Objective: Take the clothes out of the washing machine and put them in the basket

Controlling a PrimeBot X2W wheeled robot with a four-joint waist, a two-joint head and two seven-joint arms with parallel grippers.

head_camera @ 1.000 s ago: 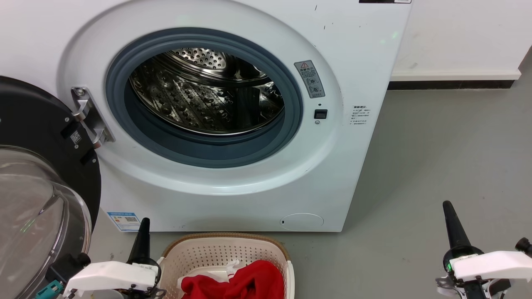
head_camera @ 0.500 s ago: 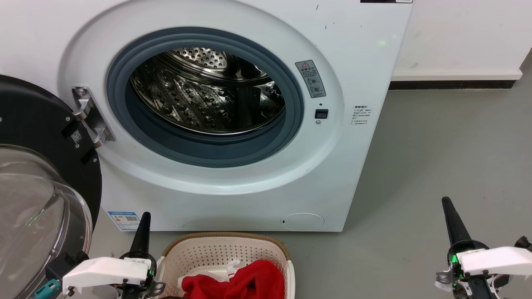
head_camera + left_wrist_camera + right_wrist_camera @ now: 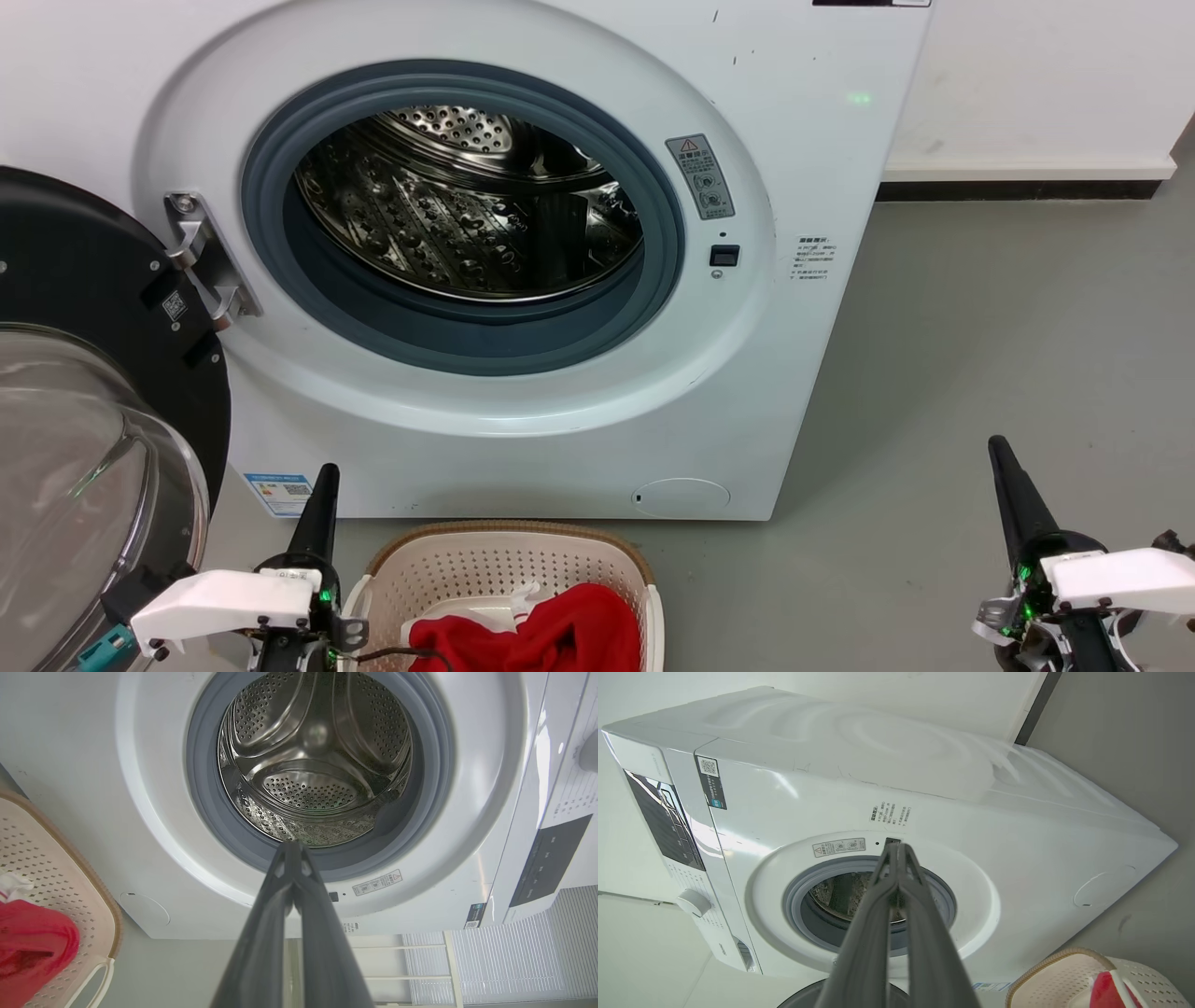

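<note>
A smooth grey floor (image 3: pixel 980 327) is stretching out below a white wall (image 3: pixel 1027 75). A white ledge (image 3: pixel 1022 170) and black baseboard (image 3: pixel 1013 190) are running along the wall's foot.

Light: bright, even, diffuse; my three views are mostly sharp.
Glare: speckled highlights on drum (image 3: pixel 467 224); white streak on washing machine (image 3: pixel 738 844), 9 o'clock in right wrist view.
Shadow: soft, on floor (image 3: pixel 840 392), 3 o'clock of the washer.
Distortion: wrist views bow straight edges near the rims.
Focus: left gripper (image 3: pixel 292 848) goes soft at 6 o'clock, close to my lens.
</note>
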